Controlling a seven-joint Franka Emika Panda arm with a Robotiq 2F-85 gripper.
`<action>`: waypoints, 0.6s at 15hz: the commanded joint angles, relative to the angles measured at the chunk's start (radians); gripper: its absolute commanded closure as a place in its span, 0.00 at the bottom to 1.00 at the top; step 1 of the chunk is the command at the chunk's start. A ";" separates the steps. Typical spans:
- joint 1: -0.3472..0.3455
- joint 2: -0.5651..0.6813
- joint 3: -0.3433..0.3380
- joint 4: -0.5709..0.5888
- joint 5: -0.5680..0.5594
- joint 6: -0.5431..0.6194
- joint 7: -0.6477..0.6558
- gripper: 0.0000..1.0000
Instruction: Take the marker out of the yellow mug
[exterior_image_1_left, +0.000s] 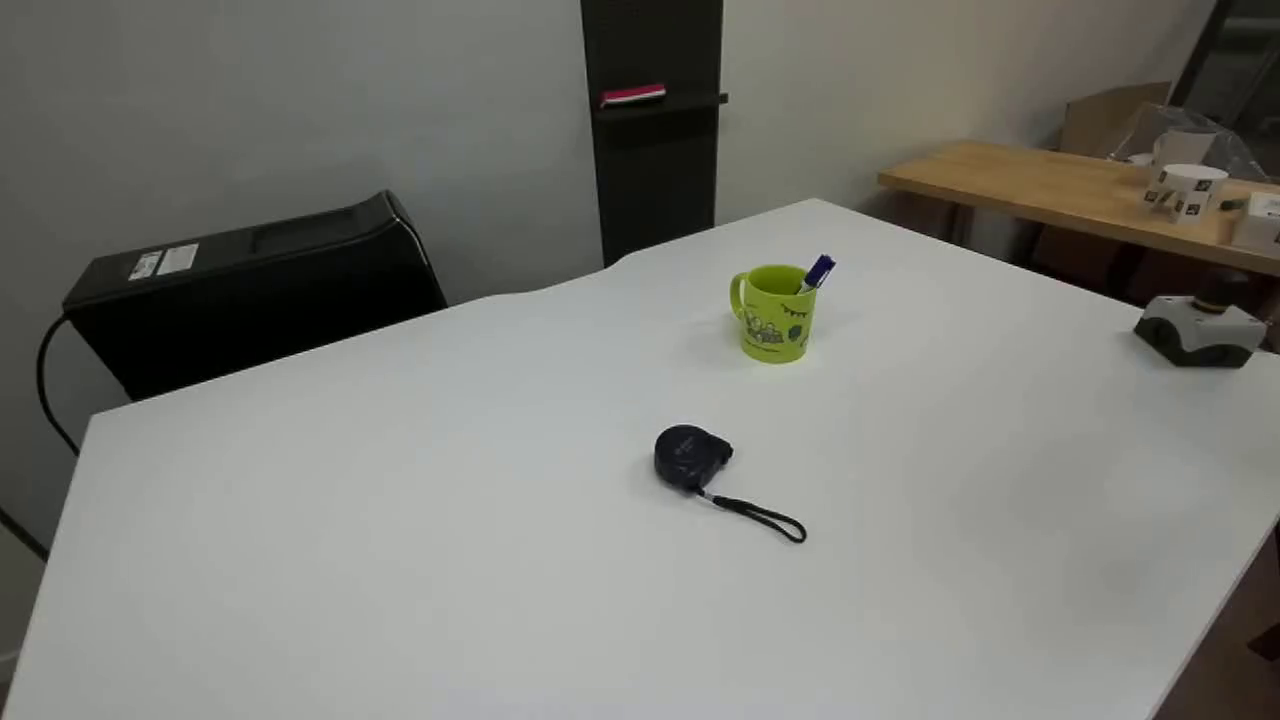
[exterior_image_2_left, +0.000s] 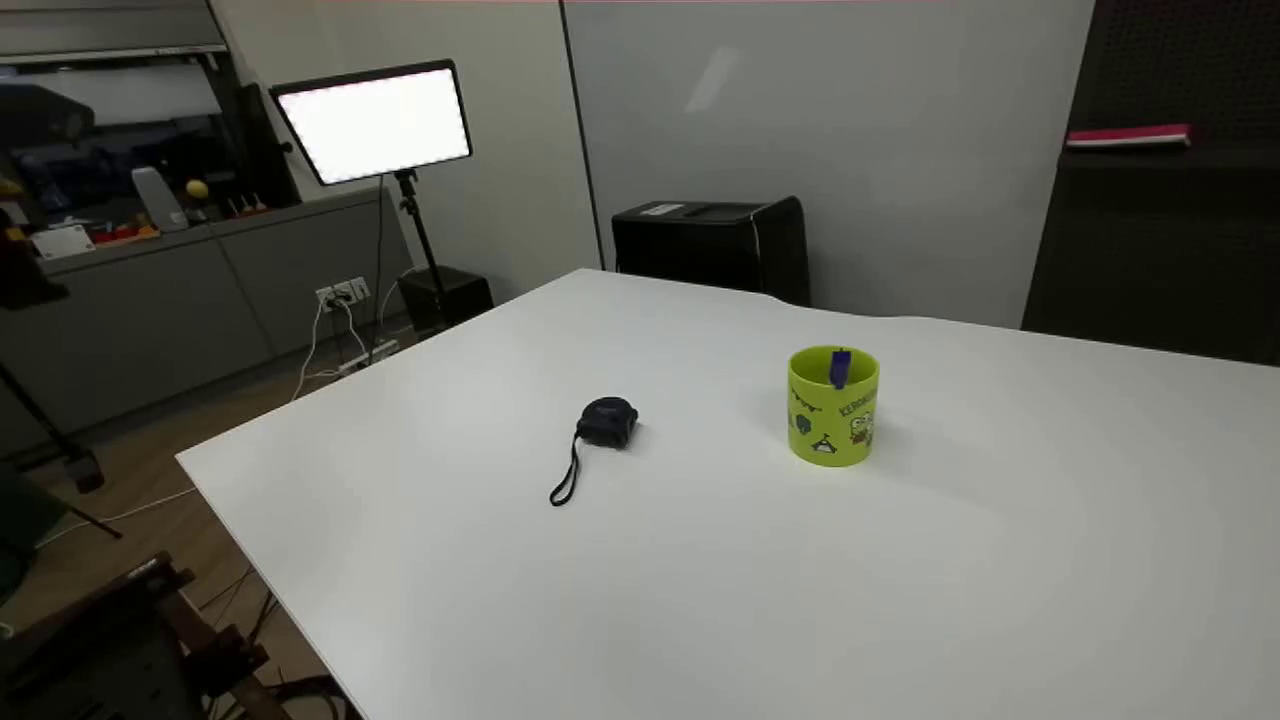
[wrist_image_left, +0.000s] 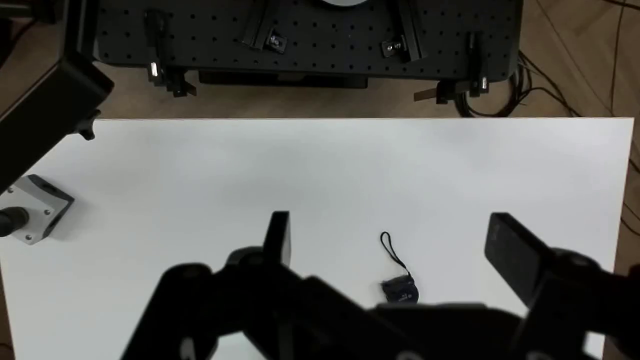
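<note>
The yellow mug (exterior_image_1_left: 776, 330) is yellow-green and stands upright on the white table, with its handle showing in an exterior view. It also shows in an exterior view (exterior_image_2_left: 832, 430), where its handle is hidden. The marker (exterior_image_1_left: 819, 272) leans inside it, its dark blue cap end sticking out above the rim. The cap end (exterior_image_2_left: 840, 368) shows in both exterior views; most of the white body is hidden by the mug. My gripper (wrist_image_left: 391, 230) is open with nothing between its fingers, high above the table in the wrist view. Mug and marker are not visible in the wrist view.
A black tape measure (exterior_image_1_left: 690, 458) with a cord loop lies on the white table (exterior_image_1_left: 350, 520); it also shows in the wrist view (wrist_image_left: 401, 289). A grey and black switch box (wrist_image_left: 37, 210) stands at the table's side. A black case (exterior_image_1_left: 260, 280) stands behind the table.
</note>
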 joint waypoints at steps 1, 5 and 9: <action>-0.011 0.003 0.007 0.003 0.004 -0.002 -0.005 0.00; -0.001 0.001 0.008 -0.007 -0.010 0.017 -0.040 0.00; 0.018 0.066 -0.019 0.010 -0.012 0.071 -0.157 0.00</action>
